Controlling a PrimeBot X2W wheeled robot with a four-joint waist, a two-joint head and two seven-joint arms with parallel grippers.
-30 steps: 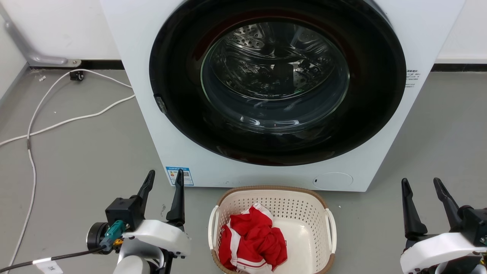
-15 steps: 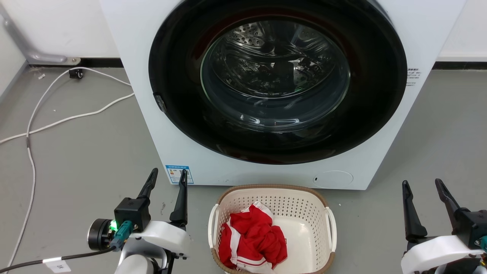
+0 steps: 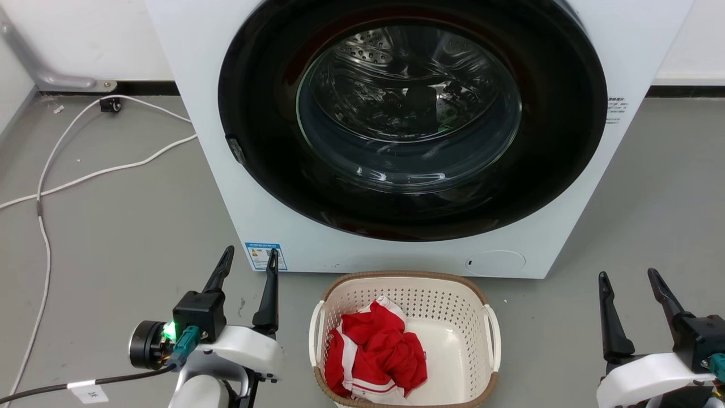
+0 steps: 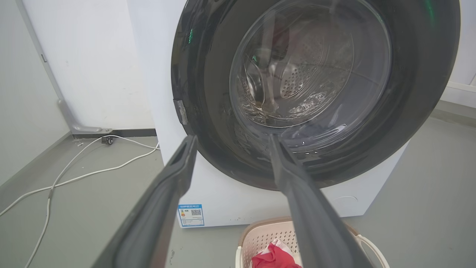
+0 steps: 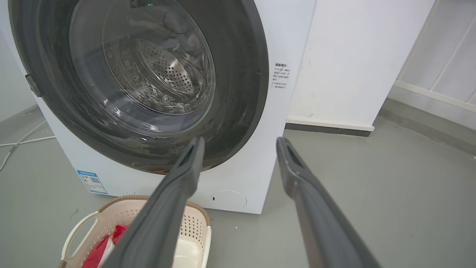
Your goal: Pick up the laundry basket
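The laundry basket (image 3: 447,309), cream perforated plastic with a brown rim and white side handles, stands on the grey floor before the washing machine, red and white clothes (image 3: 374,351) heaped in its left half. My left gripper (image 3: 249,260) is open to the basket's left, fingers apart and empty. Off to the basket's right, my right gripper (image 3: 628,279) is also open and holds nothing. The left wrist view has the basket (image 4: 260,238) low between that gripper's (image 4: 232,139) fingers. In the right wrist view the basket (image 5: 122,214) lies at the lower left, beside that gripper (image 5: 240,142).
A white washing machine (image 3: 192,68) with a shut round dark glass door (image 3: 410,113) stands right behind the basket. White cables (image 3: 85,175) trail over the floor at the left. A white wall (image 5: 353,63) rises behind the machine.
The head camera has tipped slightly, so the scene sits a little higher in the view. My left gripper has edged to the right. The basket and right gripper keep their places.
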